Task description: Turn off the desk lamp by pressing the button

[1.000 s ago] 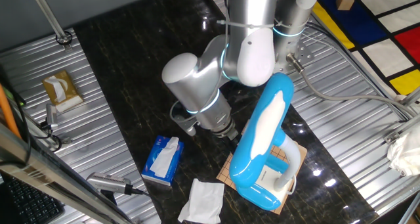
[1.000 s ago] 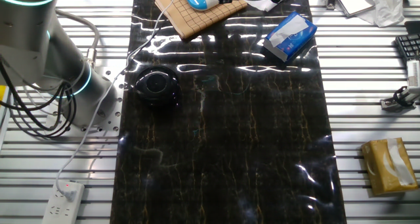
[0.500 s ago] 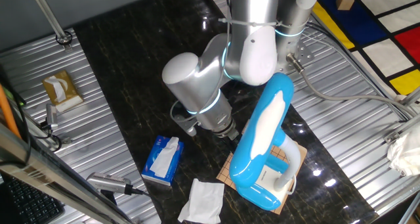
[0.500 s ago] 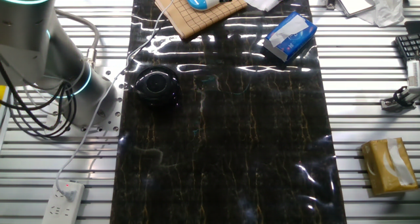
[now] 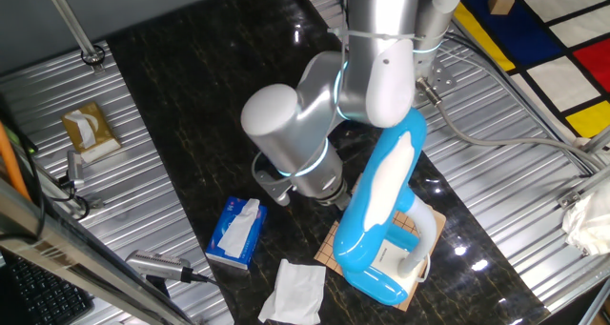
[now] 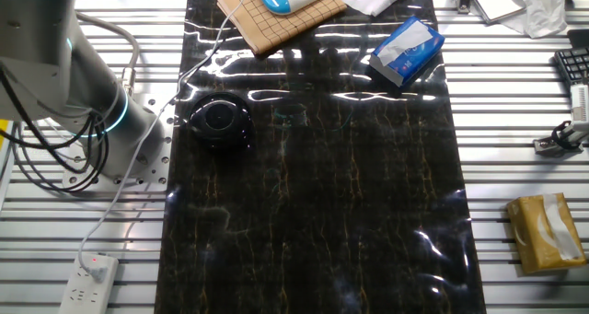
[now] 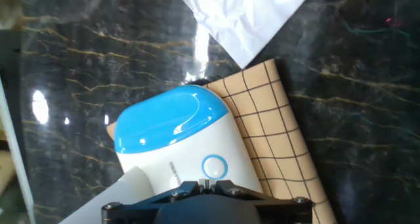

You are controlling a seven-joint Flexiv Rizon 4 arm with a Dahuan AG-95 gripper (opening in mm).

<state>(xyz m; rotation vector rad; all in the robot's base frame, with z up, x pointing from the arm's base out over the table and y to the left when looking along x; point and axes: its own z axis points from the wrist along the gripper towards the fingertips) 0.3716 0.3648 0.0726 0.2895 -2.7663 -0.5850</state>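
Desk lamp (image 5: pixel 386 215): glossy sky-blue moulded plastic, rounded arm bearing a long matte white panel, swelling at the foot into a white-and-blue base; it stands on a thin tan wooden board (image 5: pixel 426 232) ruled with a dark grid, near one end of the dark table. In the hand view the base (image 7: pixel 180 142) shows as a smooth blue dome over a white skirt, with a small round blue-ringed button (image 7: pixel 214 166) on the white part, just above the lower edge of the picture. Table surface (image 6: pixel 313 194): black polished stone-look sheet with fine gold veining, strongly reflective, laid over ribbed metal slats. Gripper (image 7: pixel 205 196): the dark body of the hand shows at the bottom of the hand view, close to the button; the closed fingertips are visible at the bottom centre, but contact cannot be told, and nothing is seen held in it. Arm (image 5: pixel 315 125): brushed silver cylindrical links with glowing cyan rings, bent low beside the lamp. Also present: a blue tissue pack (image 5: pixel 235 232), rectangular with white paper showing; a crumpled white tissue (image 5: pixel 293 292) near the board; a glossy black round object (image 6: pixel 221 120).
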